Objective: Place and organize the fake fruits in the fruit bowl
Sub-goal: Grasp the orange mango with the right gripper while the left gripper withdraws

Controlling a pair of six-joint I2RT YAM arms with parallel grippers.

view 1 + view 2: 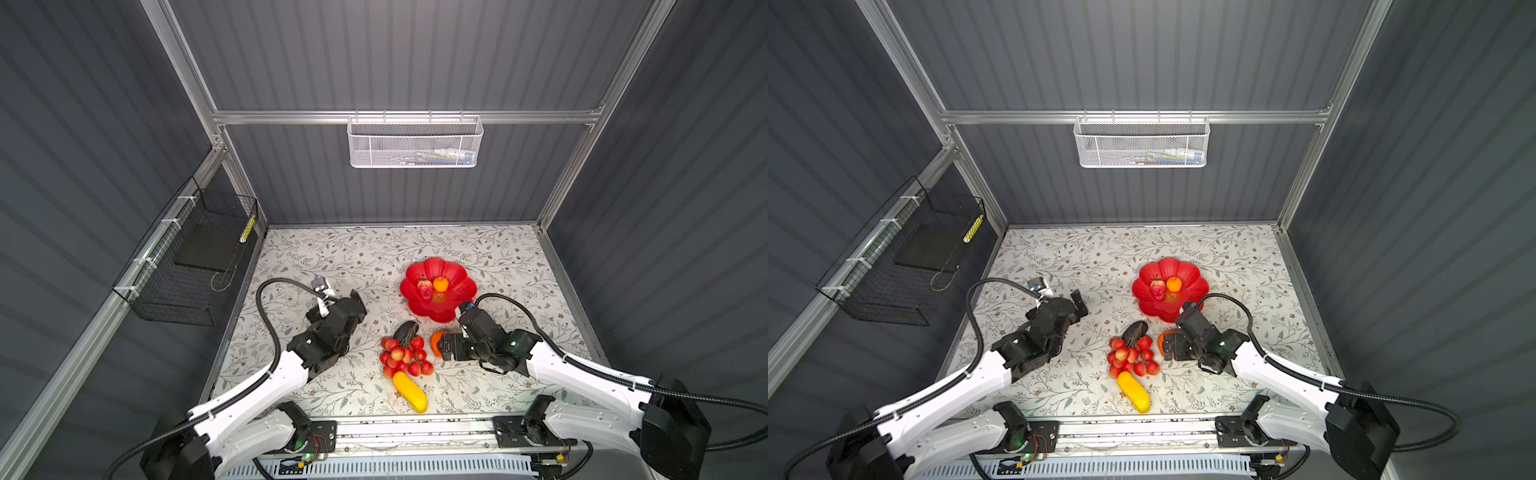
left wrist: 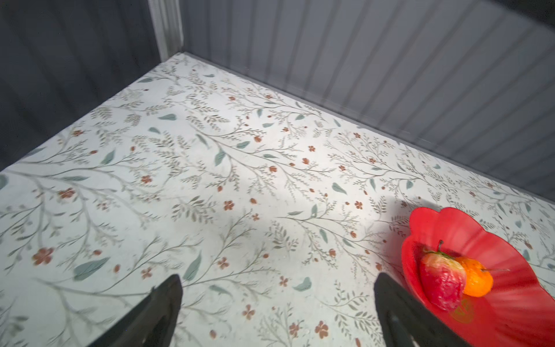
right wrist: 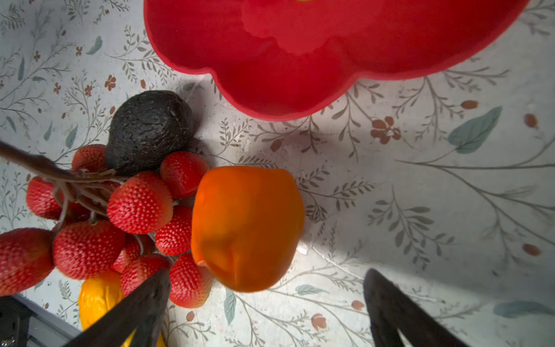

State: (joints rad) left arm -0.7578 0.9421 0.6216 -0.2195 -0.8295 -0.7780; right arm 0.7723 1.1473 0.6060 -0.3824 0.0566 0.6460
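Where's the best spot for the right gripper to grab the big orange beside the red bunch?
Probably across its wide middle, from above. The large orange has the red bunch crowding one side, bare table on the other, so the open right gripper should straddle it clear of the bunch.

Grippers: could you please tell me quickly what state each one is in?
Left gripper: open, holding nothing.
Right gripper: open, holding nothing, large orange just ahead.

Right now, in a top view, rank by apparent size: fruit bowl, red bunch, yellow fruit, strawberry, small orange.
1. fruit bowl
2. red bunch
3. yellow fruit
4. strawberry and small orange: they look about alike, so not ranked.
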